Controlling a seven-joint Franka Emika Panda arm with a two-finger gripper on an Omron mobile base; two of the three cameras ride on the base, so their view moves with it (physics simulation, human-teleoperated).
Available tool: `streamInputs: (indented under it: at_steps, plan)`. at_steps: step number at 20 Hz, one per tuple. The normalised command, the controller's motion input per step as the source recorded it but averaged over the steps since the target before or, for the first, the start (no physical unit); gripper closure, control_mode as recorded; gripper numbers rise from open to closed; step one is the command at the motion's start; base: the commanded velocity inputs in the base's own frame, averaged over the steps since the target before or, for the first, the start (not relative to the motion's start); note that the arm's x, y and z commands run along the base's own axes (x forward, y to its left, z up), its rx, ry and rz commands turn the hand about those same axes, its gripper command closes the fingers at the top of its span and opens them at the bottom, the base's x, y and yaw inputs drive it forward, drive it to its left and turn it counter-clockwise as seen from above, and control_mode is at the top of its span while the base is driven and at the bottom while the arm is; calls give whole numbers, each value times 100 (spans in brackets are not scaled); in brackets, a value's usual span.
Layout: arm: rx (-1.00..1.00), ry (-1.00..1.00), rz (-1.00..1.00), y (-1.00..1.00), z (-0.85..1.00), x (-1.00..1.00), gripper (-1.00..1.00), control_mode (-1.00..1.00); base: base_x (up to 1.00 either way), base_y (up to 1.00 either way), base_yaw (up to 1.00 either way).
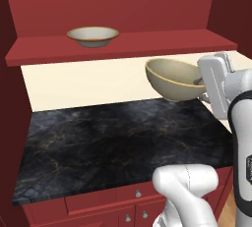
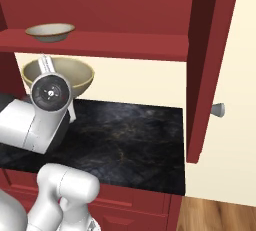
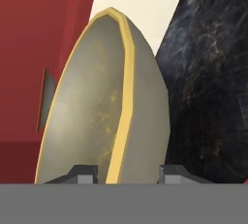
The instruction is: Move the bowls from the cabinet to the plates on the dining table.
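The hand [image 3: 125, 173] has its two fingers partly closed across the rim of the deeper olive-tan bowl [image 1: 173, 79], one finger inside the wall and one outside, so the bowl is held by its edge and hangs in the air, tilted, over the far right part of the black marble surface [image 1: 108, 142] below the cabinet's red shelf [image 1: 147, 42]. The shallow cream bowl [image 1: 92, 36] sits on that shelf, up and to the left, well apart from the held one. Neither plates nor the dining table are in sight here, so the step in hand looks like carrying this bowl away from the cabinet. A rim pinch of this kind is likely a weak hold against swinging, so the carry should be smooth and unhurried, with the bowl drawn toward the near side before any turn, clear of the shelf edge above and the open cabinet door [image 2: 200, 70] at the right. Bringing the bowl closer to level before setting it down would help it land flat on a plate rather than on its edge.
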Motion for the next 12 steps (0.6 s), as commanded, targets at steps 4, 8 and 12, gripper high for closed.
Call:
streamInputs:
  at_steps: [4, 8, 12]
  plan:
    - [0, 7, 2, 0, -22, -3, 100, -100, 0, 0, 0]
    - [0, 0, 0, 0, -4, 0, 100, -100, 0, 0, 0]
    - [0, 0, 0, 0, 0, 0, 100, -100, 0, 0, 0]
